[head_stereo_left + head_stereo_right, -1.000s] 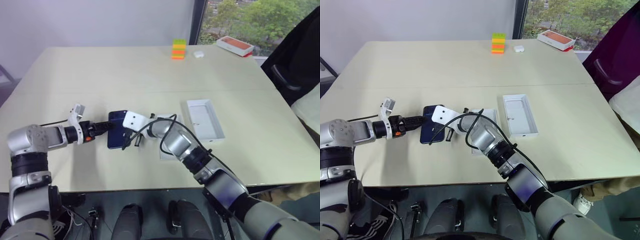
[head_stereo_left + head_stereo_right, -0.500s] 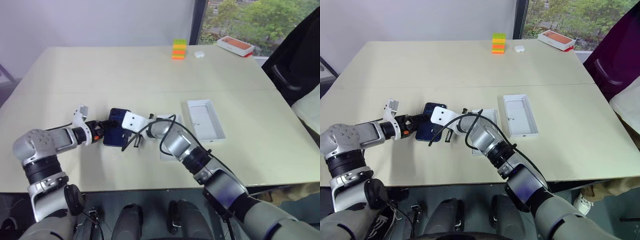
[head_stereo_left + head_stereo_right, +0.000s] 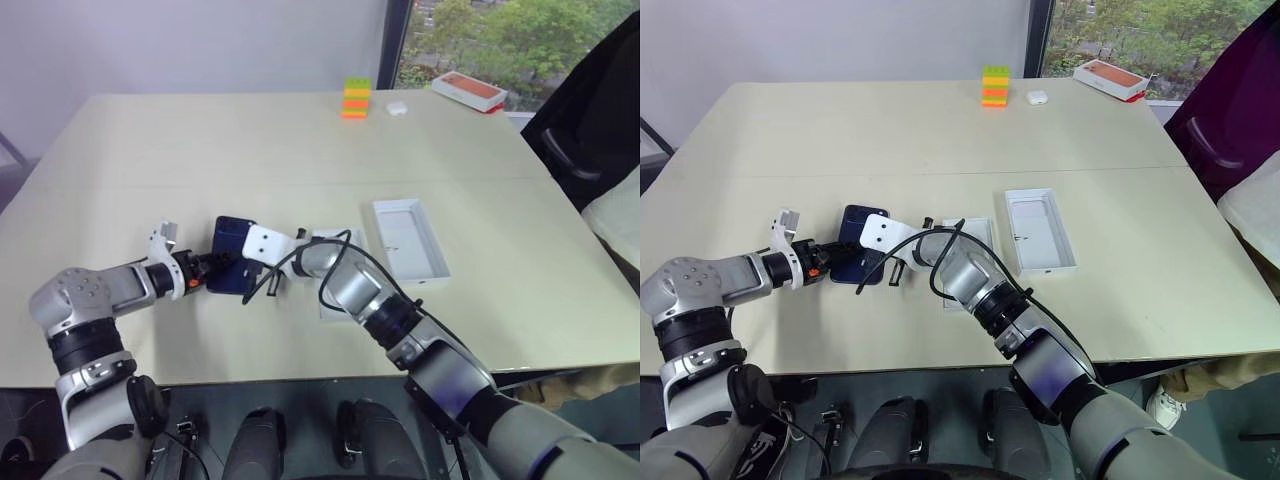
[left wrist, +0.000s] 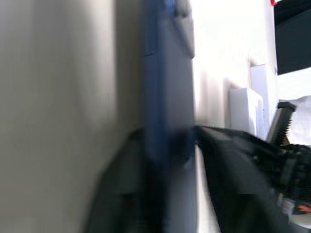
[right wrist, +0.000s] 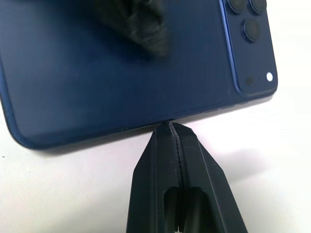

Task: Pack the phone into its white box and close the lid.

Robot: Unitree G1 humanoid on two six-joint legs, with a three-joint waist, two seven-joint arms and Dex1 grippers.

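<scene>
The left claw (image 3: pixel 832 268) is closing its fingers onto the near edge of the phone (image 3: pixel 858 258), while the shut right claw (image 5: pixel 171 132) braces its opposite edge, the white box (image 3: pixel 968 248) waiting just beyond — pickup looks imminent.

- Table (image 3: pixel 250 140): large, pale beige top, with a seam running across it from side to side.
- Wall (image 3: pixel 200 45): plain and light-coloured, behind the far edge of the table.
- Window (image 3: pixel 500 40): at the far right corner, bounded by a dark vertical frame (image 3: pixel 397 40) — green trees show through the glass.
- Chair (image 3: pixel 590 130): dark, just beside the right edge of the table.
- Light: even daylight — soft shadows on the table.
</scene>
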